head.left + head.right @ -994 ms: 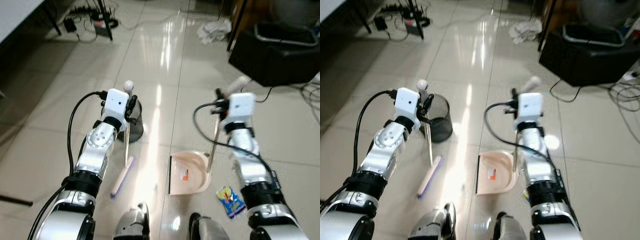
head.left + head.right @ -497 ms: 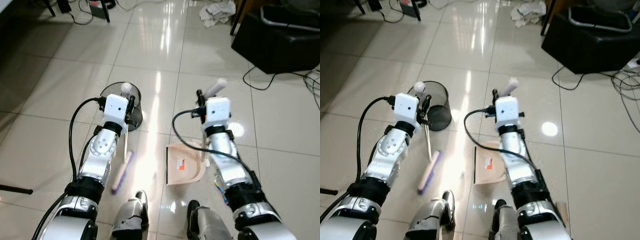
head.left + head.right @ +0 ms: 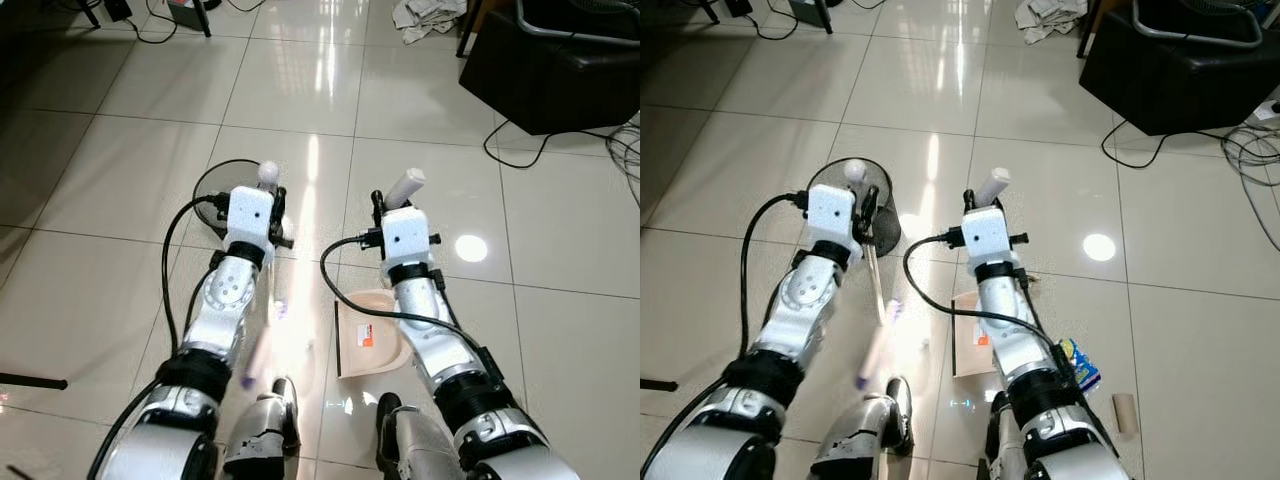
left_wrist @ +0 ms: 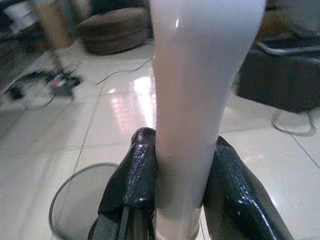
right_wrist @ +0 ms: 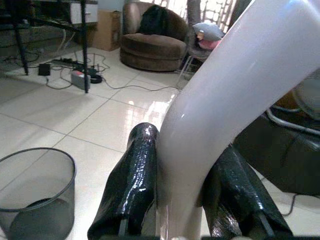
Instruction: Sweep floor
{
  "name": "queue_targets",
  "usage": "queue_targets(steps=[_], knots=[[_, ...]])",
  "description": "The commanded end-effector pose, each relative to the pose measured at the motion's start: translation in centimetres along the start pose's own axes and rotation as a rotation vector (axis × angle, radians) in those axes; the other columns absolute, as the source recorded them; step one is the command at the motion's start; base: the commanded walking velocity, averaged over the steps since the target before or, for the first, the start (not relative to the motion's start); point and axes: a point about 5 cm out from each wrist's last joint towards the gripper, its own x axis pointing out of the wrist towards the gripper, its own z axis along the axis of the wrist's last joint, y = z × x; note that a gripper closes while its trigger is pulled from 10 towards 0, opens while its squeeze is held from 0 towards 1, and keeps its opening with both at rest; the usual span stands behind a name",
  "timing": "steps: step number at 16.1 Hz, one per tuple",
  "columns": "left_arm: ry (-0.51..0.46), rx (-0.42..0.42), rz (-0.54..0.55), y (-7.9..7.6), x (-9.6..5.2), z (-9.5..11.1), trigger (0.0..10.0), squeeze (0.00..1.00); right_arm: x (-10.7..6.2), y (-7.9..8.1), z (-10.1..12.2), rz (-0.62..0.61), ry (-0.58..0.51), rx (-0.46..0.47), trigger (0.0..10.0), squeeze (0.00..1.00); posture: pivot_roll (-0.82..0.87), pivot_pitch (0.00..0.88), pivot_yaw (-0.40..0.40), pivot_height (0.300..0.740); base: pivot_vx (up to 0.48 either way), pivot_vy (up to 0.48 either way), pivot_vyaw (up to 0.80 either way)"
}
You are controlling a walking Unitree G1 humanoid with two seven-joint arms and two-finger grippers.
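Observation:
My left gripper (image 3: 274, 206) is shut on the broom's thin pale handle (image 4: 186, 100), just below its round white knob (image 3: 267, 170). The purple-tipped broom head (image 3: 878, 345) is blurred, low over the tiles beside my left foot. My right gripper (image 3: 382, 204) is shut on the white upright handle (image 5: 225, 95) of the beige dustpan (image 3: 372, 338). The pan rests on the floor under that arm, its mouth facing the broom. A colourful snack wrapper (image 3: 1080, 364) and a cardboard tube (image 3: 1125, 413) lie on the tiles to the right of the pan.
A black wire waste bin (image 3: 887, 218) stands just beyond my left gripper. A black chair base (image 3: 555, 70), cables (image 3: 620, 150) and a crumpled cloth (image 3: 425, 12) lie at the back right. More cables and a power strip (image 3: 180, 10) sit at the back left.
The whole view has shifted as the camera moved. Both arms now stand closer together. The broom head has swung and is blurred. The wrapper has slipped behind my right arm in the left eye view.

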Motion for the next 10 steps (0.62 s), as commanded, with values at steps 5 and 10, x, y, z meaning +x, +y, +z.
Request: queue_targets(steps=[5, 10], knots=[[0.021, -0.302, 0.264, 1.5, 0.9, 0.2, 10.0, 0.00, -0.9, 1.0, -0.6, 0.006, 0.021, 0.029, 10.0, 0.00, 0.07, 0.318, 0.073, 0.740, 0.000, 0.000, 0.00], [-0.039, -0.410, 0.168, 0.8, 2.2, 1.8, 10.0, 0.00, -0.5, 0.8, -0.6, -0.009, 0.026, 0.067, 10.0, 0.00, 0.07, 0.287, 0.078, 0.740, 0.000, 0.000, 0.00]])
